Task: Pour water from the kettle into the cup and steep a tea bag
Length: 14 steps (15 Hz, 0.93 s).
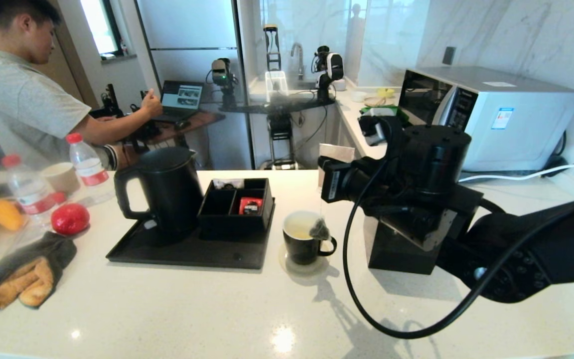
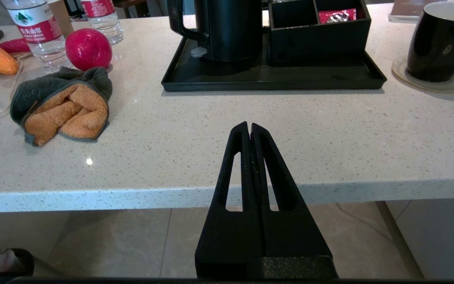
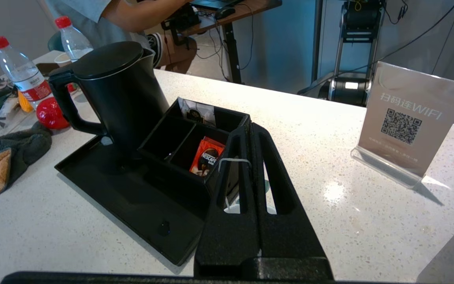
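- Our right gripper [image 3: 249, 128] hangs above the cup [image 1: 305, 243], fingers pressed together on the string [image 3: 235, 160], which loops over one finger in the right wrist view. We pinch the string, not the pouch, so the fingers stay dry and clear of the hot water [image 1: 299, 230].
- The tea bag [image 1: 319, 229] dangles below the gripper, at the cup's rim on the handle side; we cannot tell whether its underside touches the water. We judge this to be the steeping step: the cup already holds pale liquid.
- The kettle [image 1: 167, 192] stands upright on the tray [image 1: 187, 252], well off to the gripper's far side past the box [image 1: 237, 204], lid on; pouring looks done.
- The cup sits on a coaster [image 1: 307, 264] just beside the tray, so the bag can drop straight in.
- Our left gripper [image 2: 249, 130] is parked at the counter's [image 2: 211, 130] near edge, fingers pressed together on nothing, out of the way.
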### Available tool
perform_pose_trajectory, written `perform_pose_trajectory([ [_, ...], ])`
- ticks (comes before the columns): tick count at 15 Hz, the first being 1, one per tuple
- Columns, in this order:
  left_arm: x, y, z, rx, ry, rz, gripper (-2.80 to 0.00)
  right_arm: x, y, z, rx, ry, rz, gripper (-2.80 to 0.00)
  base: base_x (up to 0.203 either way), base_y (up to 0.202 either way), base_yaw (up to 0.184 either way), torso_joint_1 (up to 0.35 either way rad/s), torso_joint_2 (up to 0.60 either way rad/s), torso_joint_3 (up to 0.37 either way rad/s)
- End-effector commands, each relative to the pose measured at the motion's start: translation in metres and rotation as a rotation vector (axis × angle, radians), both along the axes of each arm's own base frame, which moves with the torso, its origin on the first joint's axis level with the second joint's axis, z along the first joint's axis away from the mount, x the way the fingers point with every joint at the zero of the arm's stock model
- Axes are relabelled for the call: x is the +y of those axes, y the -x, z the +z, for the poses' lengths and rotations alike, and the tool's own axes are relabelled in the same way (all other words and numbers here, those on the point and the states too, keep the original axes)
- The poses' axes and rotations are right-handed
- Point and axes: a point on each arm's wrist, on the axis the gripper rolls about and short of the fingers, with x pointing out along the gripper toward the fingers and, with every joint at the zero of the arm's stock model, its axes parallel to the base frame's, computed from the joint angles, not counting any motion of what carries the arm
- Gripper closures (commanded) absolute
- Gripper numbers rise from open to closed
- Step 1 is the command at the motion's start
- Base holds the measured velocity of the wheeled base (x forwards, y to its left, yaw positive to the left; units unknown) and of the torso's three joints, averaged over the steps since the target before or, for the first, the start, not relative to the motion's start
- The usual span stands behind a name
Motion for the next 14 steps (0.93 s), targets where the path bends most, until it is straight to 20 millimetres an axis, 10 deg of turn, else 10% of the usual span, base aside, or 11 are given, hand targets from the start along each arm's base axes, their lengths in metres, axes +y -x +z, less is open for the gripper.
perform_pose_trajectory([
  [1, 0.000, 0.000, 0.000, 0.000, 0.000, 0.000, 0.00, 0.000, -0.001, 0.004, -0.010, -0.010, -0.002, 0.00, 0.000, 0.000, 0.000, 0.000, 0.00, 0.000],
  [14, 0.000, 0.000, 0.000, 0.000, -0.002, 0.000, 0.00, -0.095, -0.010, 0.061, -0.106, -0.074, -0.242, 0.00, 0.000, 0.000, 0.000, 0.000, 0.00, 0.000],
])
